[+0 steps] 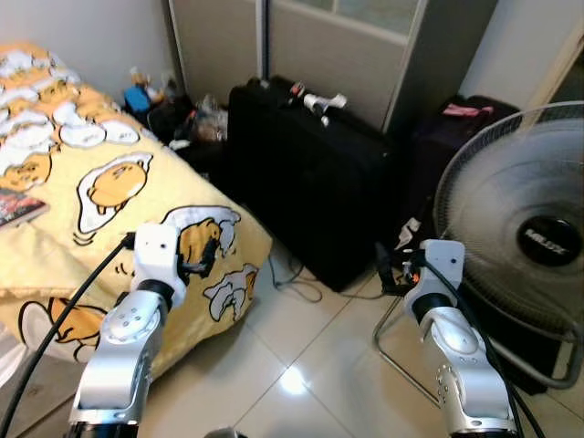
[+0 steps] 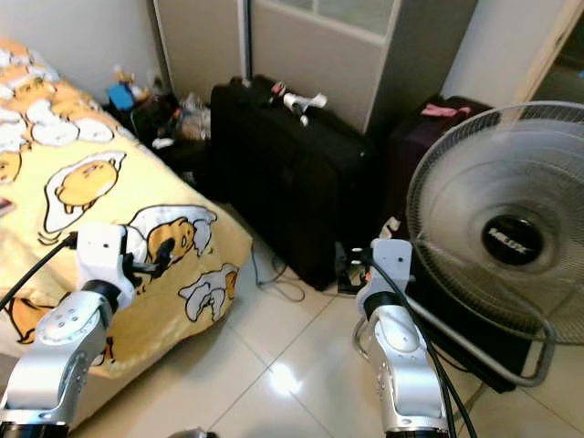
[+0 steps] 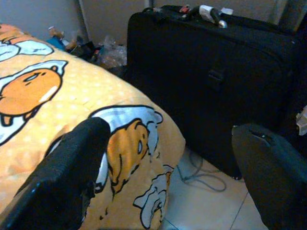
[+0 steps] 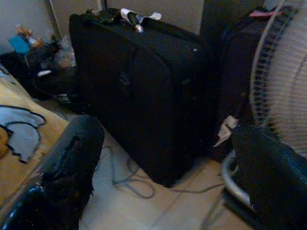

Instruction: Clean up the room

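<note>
From the left eye view, the bed point(image 1: 55, 182) with its yellow cartoon cover filled the nine o'clock side, a black suitcase point(image 1: 310, 173) stood at twelve o'clock, and a standing fan point(image 1: 525, 228) sat at three o'clock. Clutter point(image 1: 173, 114) (the likely tidying target) lay on the floor at eleven o'clock, between bed and suitcase.

In the left wrist view, the left end effector point(image 3: 168, 172) was spread wide and empty over the bed's corner.

In the right wrist view, the right end effector point(image 4: 163, 177) was equally wide and empty, near the fan's base. A loose cable point(image 4: 127, 179) on the tiles could snag a foot, and a right-arm swing could strike the fan.
</note>
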Robot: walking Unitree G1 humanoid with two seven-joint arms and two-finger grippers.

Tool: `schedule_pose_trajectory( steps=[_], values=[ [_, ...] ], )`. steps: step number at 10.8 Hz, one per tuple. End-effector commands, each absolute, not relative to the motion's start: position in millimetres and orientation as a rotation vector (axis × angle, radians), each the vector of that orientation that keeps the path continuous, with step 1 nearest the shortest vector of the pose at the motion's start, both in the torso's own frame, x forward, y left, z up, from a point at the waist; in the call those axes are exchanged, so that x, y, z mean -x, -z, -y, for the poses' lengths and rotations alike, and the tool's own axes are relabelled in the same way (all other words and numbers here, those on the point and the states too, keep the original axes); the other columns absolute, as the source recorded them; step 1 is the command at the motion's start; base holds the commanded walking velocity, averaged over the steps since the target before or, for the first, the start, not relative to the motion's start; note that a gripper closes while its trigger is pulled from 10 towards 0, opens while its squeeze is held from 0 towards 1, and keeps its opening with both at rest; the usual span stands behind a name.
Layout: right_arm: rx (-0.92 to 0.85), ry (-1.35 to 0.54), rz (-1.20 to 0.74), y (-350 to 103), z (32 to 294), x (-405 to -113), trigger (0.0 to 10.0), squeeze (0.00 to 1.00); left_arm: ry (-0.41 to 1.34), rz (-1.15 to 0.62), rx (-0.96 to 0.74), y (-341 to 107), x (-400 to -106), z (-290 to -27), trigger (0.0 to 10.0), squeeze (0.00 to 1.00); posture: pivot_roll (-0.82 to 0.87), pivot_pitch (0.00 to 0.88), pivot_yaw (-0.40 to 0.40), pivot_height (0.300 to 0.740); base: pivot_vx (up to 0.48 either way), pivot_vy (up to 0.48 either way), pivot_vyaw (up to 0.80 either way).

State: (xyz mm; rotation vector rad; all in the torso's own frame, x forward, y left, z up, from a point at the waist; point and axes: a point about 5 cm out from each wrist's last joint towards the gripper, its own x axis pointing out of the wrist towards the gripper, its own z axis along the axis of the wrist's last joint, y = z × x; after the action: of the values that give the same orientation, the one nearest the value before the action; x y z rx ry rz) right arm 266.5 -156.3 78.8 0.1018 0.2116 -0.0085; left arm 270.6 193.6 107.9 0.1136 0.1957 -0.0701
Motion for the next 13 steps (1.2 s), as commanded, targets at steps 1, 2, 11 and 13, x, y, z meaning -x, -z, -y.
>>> schedule_pose_trajectory(
  steps=[1, 2, 11, 13],
  values=[
    [-0.146, 0.002, -0.190, -86, 152, -272, 10.0, 0.00, 0.057, -0.187, -0.117, -112, -273, -197, 10.0, 0.00, -0.02, 0.000, -0.021, 0.740, 0.000, 0.285, 0.00],
    [-0.163, -0.003, -0.199, -85, 150, -272, 10.0, 0.00, 0.050, -0.189, -0.115, -110, -273, -199, 10.0, 0.00, -0.02, 0.000, -0.021, 0.740, 0.000, 0.285, 0.00],
    [0.003, -0.023, -0.113, -94, 147, -281, 10.0, 0.00, 0.054, -0.182, -0.112, -111, -278, -194, 10.0, 0.00, -0.04, 0.000, -0.017, 0.740, 0.000, 0.320, 0.18],
    [-0.041, -0.012, -0.123, -92, 149, -280, 10.0, 0.00, 0.056, -0.183, -0.112, -111, -278, -193, 10.0, 0.00, -0.03, 0.000, -0.020, 0.740, 0.000, 0.324, 0.00]
  ],
)
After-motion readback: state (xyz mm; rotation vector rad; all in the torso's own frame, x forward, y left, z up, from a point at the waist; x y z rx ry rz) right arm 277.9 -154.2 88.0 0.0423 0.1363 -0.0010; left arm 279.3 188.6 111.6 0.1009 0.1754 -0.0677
